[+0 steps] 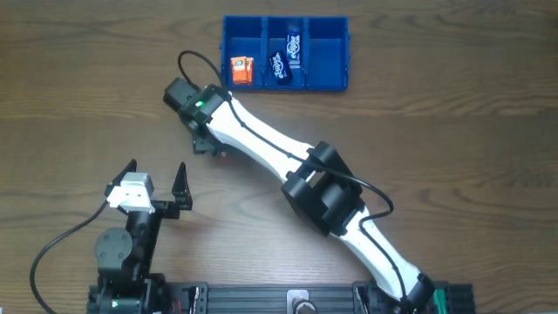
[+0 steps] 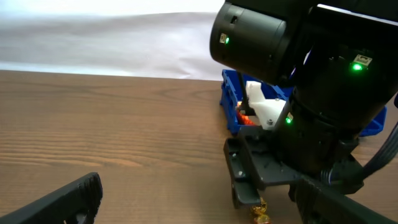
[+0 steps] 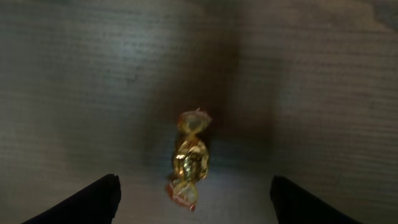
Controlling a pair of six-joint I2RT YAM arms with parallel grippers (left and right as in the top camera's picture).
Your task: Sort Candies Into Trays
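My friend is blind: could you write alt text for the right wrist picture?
A gold-wrapped candy lies on the wooden table, centred between the open fingers of the right pincer directly above it.

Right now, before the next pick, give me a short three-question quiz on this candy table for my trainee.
1. True or false: the gold-wrapped candy lies on the wooden table, outside the blue tray.
2. In the top view, which tray compartment holds the orange candy? A left, B middle, C right.
3. Fill in: the left arm has its jaws ____.
Key: 1 true; 2 A; 3 open.
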